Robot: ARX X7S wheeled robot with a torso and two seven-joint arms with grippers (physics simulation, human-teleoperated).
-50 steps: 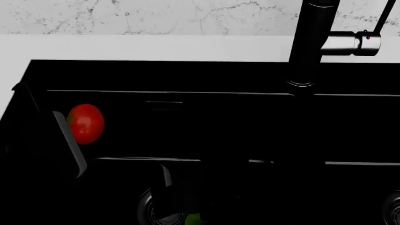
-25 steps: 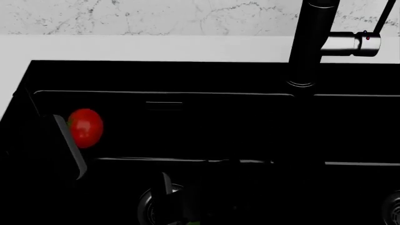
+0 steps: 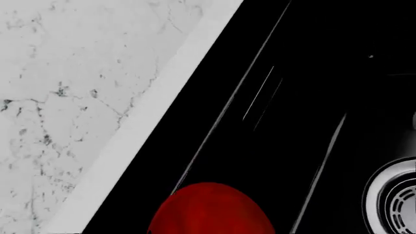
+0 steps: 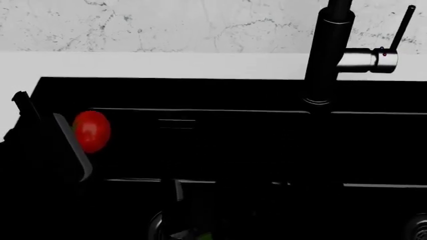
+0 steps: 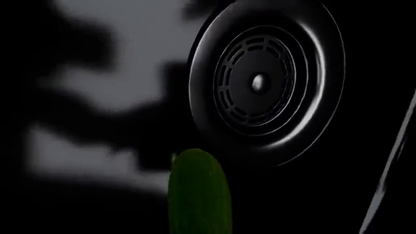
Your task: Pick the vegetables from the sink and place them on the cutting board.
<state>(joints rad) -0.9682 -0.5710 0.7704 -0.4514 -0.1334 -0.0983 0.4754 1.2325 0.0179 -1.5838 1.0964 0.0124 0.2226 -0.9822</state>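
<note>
The red tomato (image 4: 91, 131) hangs over the left end of the black sink (image 4: 233, 95), level with its rim. My left gripper (image 4: 79, 141) is shut on it, a grey finger (image 4: 72, 145) along its left side. In the left wrist view the tomato (image 3: 211, 209) shows at the bottom edge. The green cucumber (image 5: 199, 192) stands end-on in my right gripper (image 4: 195, 219), above the basin floor and near the round drain (image 5: 260, 83). Only its tip (image 4: 204, 236) shows in the head view. The cutting board is out of view.
A tall black faucet (image 4: 327, 55) with a steel lever (image 4: 363, 59) rises at the sink's back right. White counter (image 4: 167, 65) and a marble wall (image 4: 167, 22) lie behind. A second drain (image 4: 419, 229) shows at the lower right.
The head view has tilted up, so the sink sits lower in frame. The tomato and left gripper have risen relative to the sink. The cucumber tip stays at the bottom edge.
</note>
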